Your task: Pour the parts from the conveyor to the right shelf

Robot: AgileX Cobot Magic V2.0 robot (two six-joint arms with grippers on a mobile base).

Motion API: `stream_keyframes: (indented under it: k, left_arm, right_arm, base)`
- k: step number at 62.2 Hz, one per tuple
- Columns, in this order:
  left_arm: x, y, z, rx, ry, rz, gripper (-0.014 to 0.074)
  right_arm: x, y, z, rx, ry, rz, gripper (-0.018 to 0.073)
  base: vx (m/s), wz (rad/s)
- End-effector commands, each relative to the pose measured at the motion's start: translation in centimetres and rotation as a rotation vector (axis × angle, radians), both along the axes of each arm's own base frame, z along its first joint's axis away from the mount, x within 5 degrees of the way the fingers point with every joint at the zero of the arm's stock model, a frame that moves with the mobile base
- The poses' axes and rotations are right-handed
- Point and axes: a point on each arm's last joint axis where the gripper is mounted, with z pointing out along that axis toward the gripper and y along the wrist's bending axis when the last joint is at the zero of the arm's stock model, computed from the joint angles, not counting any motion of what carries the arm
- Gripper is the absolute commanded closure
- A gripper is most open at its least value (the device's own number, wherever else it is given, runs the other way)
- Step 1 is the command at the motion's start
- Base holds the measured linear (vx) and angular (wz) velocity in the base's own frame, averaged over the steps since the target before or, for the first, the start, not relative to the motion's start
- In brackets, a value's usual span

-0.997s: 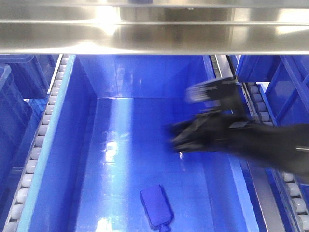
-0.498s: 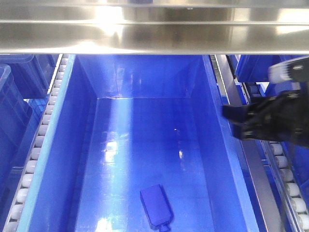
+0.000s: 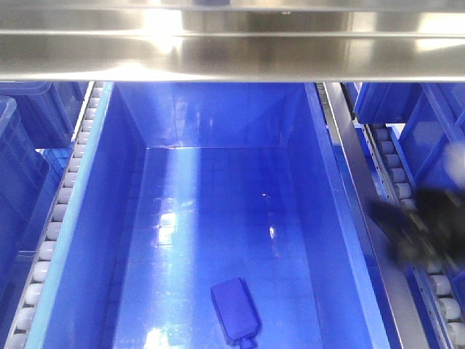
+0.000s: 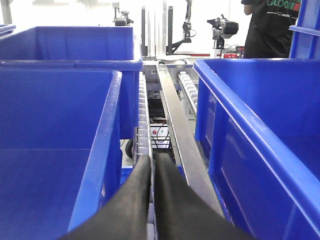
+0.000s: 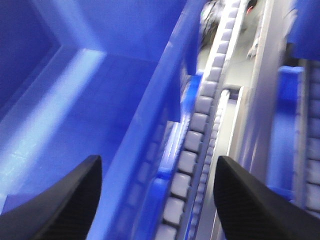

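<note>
A large blue bin (image 3: 94, 189) fills the front view. One blue block-shaped part (image 3: 235, 311) lies flat on its floor near the front. My right gripper (image 3: 425, 234) is a dark blur at the right edge, outside the bin's right wall, over the roller rail. In the right wrist view it (image 5: 157, 161) is open and empty, straddling the bin's wall (image 5: 150, 125) and the rollers (image 5: 192, 135). My left gripper (image 4: 151, 157) is shut and empty, pointing along a roller rail between two blue bins. It does not show in the front view.
A steel shelf beam (image 3: 232, 54) crosses the top. Roller rails run along the bin's left (image 3: 65, 196) and right (image 3: 396, 174). More blue bins stand at left (image 3: 22, 123) and right (image 3: 392, 102). In the left wrist view, bins (image 4: 60, 125) (image 4: 260, 115) flank the rail; a person (image 4: 265, 25) stands behind.
My right arm has swung from above the bin's interior to the right, past the bin's right wall. The blue part has not moved.
</note>
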Motion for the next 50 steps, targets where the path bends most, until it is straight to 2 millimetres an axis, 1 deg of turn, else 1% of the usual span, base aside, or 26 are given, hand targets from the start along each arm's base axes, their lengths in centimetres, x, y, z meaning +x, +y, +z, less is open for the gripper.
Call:
stream_keyframes:
  k: [1,10,21,24,31,37,43,47,50]
  left_arm:
    - [0.0,0.0,-0.3,-0.010,-0.053,-0.001,0.0603]
    - [0.0,0.0,-0.3,-0.010,-0.053,-0.001,0.0603]
    - [0.0,0.0,-0.3,-0.010,-0.053,-0.001,0.0603]
    - [0.0,0.0,-0.3,-0.010,-0.053,-0.001,0.0603]
    - [0.0,0.0,-0.3,-0.010,-0.053,-0.001,0.0603]
    - [0.0,0.0,-0.3,-0.010,-0.053,-0.001,0.0603]
    - [0.0,0.0,-0.3,-0.010,-0.053,-0.001,0.0603]
    - [0.0,0.0,-0.3,-0.010,-0.053,-0.001,0.0603]
    - [0.0,0.0,-0.3,-0.010,-0.053,-0.001,0.0603]
  right_arm:
    - [-1.6,-0.7,1.3,0.037,-0.145,-0.040,0.0103]
    - [-4.7,-1.3,0.7,0.056,-0.222,-0.032,0.0103]
    - [-8.2,-1.9,0.6,-0.001,-0.283,0.014,0.0103]
    - [-9.0,-2.0,0.5,-0.006,-0.279,0.021,0.0104]
    - [-10.8,-2.6,0.6,0.024,-0.339,-0.006,0.0104]
    - [-11.7,-2.9,0.8,0.025,-0.400,-0.015,0.0104]
    - [-11.9,-2.8,0.8,0.040,-0.403,-0.010,0.0111]
    - [-11.9,-2.8,0.8,0.046,-0.395,-0.007,0.0143]
    - [-11.9,-2.8,0.8,0.048,-0.397,-0.007,0.0204]
  base:
    - [0.00,0.00]
    - [0.00,0.00]
    - [0.00,0.00]
    - [0.00,0.00]
    - [0.00,0.00]
    - [0.00,0.00]
    - [0.00,0.00]
    - [0.00,0.00]
    - [0.00,0.00]
